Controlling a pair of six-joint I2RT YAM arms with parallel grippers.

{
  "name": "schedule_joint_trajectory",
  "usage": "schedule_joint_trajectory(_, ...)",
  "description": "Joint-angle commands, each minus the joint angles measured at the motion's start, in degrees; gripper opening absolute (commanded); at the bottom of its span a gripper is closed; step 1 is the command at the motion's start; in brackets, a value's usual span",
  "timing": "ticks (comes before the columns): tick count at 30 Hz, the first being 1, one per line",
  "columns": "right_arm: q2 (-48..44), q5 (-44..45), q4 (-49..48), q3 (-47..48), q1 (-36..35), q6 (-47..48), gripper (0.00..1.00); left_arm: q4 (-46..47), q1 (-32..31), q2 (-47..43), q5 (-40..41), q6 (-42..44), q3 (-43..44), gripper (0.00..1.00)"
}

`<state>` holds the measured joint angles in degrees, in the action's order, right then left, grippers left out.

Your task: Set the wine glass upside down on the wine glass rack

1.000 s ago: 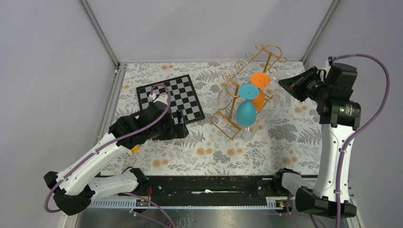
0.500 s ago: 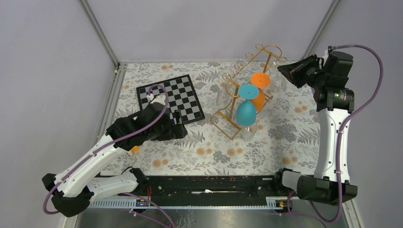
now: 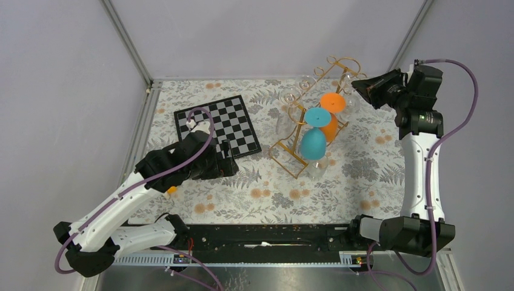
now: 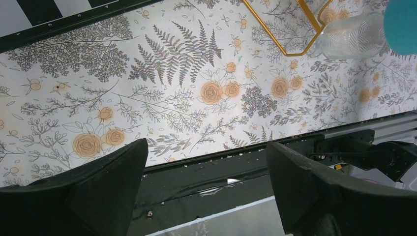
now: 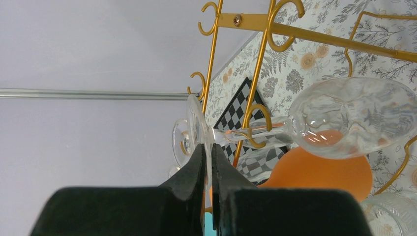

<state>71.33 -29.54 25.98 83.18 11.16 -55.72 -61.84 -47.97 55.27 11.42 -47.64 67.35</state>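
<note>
- The right arm's jaws are clenched on the foot of the clear wine glass (image 5: pixel 344 118), at the far end of the wine glass rack (image 5: pixel 255 22).
- The glass's stem sits inside one curled loop of the rack, and its bowl lies on the other side of that loop from the jaws.
- A teal glass (image 3: pixel 314 142) and an orange glass (image 3: pixel 330 118) hang on the rack.
- The left arm's jaws are released and empty over the floral desk (image 3: pixel 363 176), left of the rack, beside the chessboard (image 3: pixel 218 124).
</note>
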Motion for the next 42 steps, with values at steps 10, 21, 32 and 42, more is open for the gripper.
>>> schedule_joint_trajectory(10, 0.3, -0.6, -8.5, -2.5, 0.3, -1.1, 0.0, 1.6, 0.2, 0.2, 0.5, -0.8, 1.0, 0.99)
schedule_joint_trajectory(21, -0.2, -0.4, -9.9, -5.9, 0.3, -0.6, 0.06, 1.6, 0.3, 0.5, 0.3, -0.7, 0.7, 0.99)
schedule_joint_trajectory(32, -2.2, 1.2, -9.4, -7.8, 0.3, 1.4, 0.3, 1.6, 0.3, 0.8, 0.1, -0.7, 1.0, 0.99)
schedule_joint_trajectory(42, -2.1, 1.6, -3.8, -4.4, 0.3, 4.9, 0.35, 1.6, 0.2, 1.1, 0.4, -0.4, 1.9, 0.99)
